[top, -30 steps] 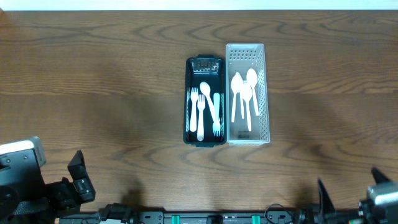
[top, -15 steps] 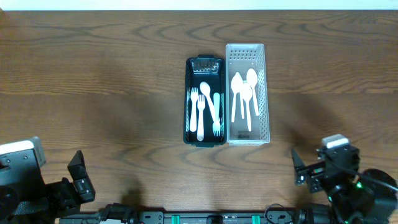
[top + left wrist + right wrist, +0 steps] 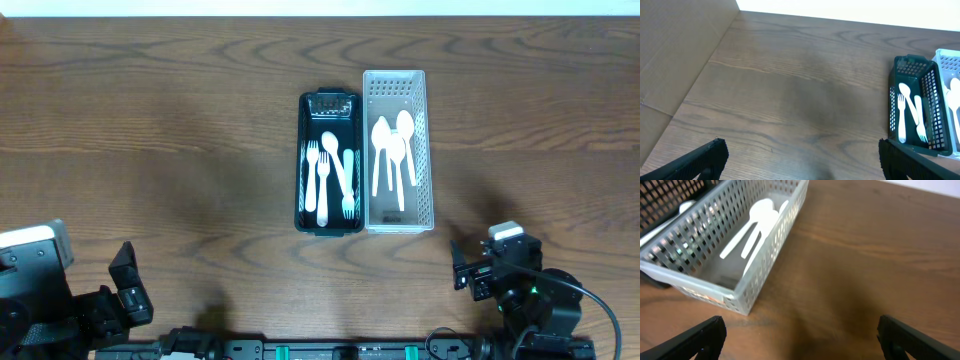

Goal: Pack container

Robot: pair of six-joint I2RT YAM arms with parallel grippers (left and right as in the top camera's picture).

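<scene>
A black basket [image 3: 302,170] at the table's middle holds white forks [image 3: 316,165] and one white spoon. A white basket [image 3: 430,170] touches its right side and holds four white spoons [image 3: 393,150]. My left gripper [image 3: 120,290] is open and empty at the front left, far from both baskets; its wrist view [image 3: 800,160] shows the black basket [image 3: 935,115] at far right. My right gripper [image 3: 490,270] is open and empty just in front of the white basket's near right corner. Its wrist view [image 3: 800,340] shows the white basket [image 3: 765,265] and the spoons [image 3: 757,217].
Bare wooden tabletop surrounds both baskets. A brown cardboard wall [image 3: 675,60] stands along the table's left side in the left wrist view. The table's far edge meets a white surface [image 3: 320,8].
My right arm has come in from the bottom right corner and moved left and forward toward the white basket. The left arm and both baskets have not moved.
</scene>
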